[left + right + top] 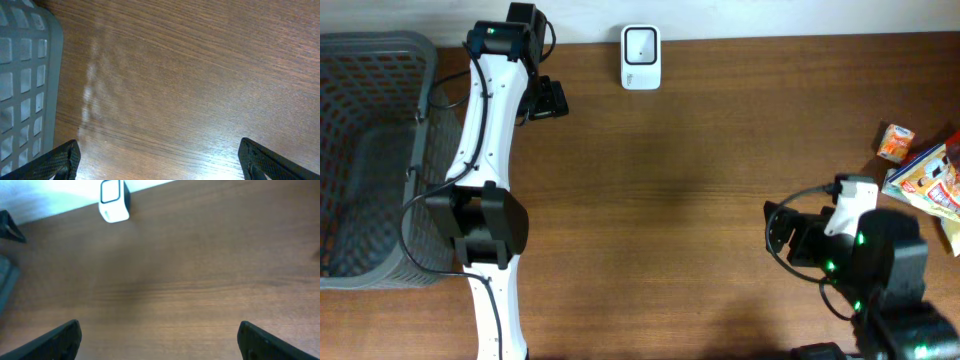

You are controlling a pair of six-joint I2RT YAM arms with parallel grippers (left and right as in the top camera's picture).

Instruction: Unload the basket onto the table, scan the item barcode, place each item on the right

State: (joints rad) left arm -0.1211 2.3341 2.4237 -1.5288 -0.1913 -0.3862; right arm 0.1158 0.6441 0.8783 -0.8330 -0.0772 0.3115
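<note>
At the table's (700,200) right edge lie a small orange packet (895,142) and a bag (926,183), probably light, crinkly film, best pinched at an edge seam. Left end effector (160,150) and right end effector (160,328) gape, empty.

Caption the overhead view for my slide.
Left end effector and right end effector open over brown wooden table; white boxy scanner beyond, grey mesh basket left.

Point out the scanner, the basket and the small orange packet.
scanner (640,57), overhead view, middle of its white face.
basket (380,42), overhead view, on its far rim.
orange packet (895,142), overhead view, centre of the packet.
</note>
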